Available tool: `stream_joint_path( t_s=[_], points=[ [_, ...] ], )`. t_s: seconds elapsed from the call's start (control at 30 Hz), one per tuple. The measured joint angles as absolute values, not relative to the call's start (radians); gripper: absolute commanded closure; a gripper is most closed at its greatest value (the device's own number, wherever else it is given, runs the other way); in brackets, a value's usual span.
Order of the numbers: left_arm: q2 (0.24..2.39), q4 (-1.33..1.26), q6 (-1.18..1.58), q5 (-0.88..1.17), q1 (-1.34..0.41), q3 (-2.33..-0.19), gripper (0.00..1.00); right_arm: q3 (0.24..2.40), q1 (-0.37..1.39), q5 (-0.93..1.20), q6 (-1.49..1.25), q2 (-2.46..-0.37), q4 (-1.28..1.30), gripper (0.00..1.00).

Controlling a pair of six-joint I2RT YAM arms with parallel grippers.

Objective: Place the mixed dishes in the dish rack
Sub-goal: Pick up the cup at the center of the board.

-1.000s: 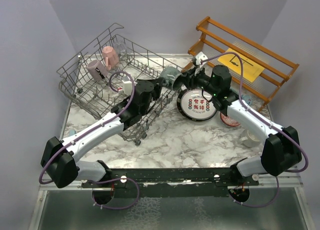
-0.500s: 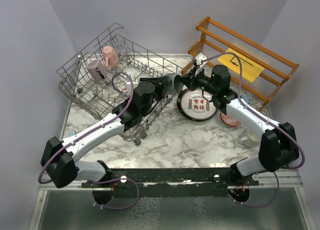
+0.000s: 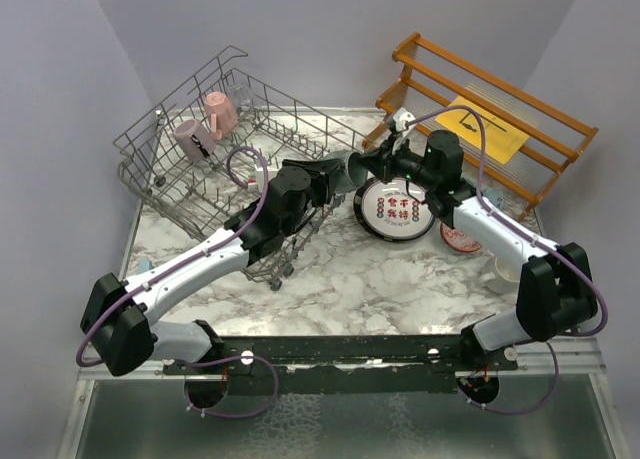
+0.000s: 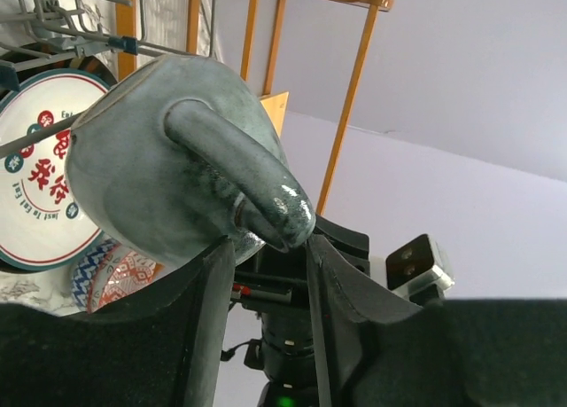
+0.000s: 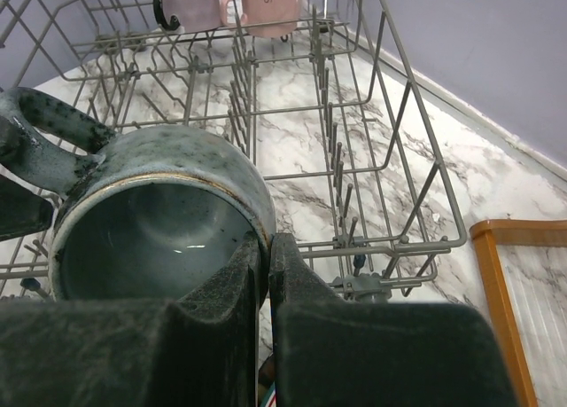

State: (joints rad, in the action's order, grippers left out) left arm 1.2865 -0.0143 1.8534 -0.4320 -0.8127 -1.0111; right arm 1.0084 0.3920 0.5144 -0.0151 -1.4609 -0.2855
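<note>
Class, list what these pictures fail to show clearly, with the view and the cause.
- Left wrist: whether the left claw grips the mug by its handle or only straddles it; the handle fills the gap.
- Left wrist: the bowl, mostly behind the mug.
- Right wrist: the pink mugs, cut off by the top edge.
- Top view: the plate, its far rim under the right arm.

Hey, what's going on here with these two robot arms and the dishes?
Both arms meet at a grey-teal mug held up beside the dish rack. The right hand is pinched shut on the mug's rim. The left hand straddles its handle, though whether it grips is unclear. A pink mug and a mauve mug already sit in the rack, while the black-rimmed plate waits on the table.
</note>
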Motion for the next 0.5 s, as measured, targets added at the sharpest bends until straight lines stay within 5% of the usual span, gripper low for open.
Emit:
stream_joint_path(
  t_s=[0.33, 0.5],
  points=[
    [1.211, 0.032, 1.811, -0.42, -0.812, -0.988, 0.32, 1.008, 0.34, 0.57, -0.049, -1.493, -0.35, 0.99],
    [1.142, 0.024, 1.776, -0.396, -0.795, -0.925, 0.11, 1.005, 0.34, 0.629, -0.041, -1.507, -0.401, 0.99]
  ],
)
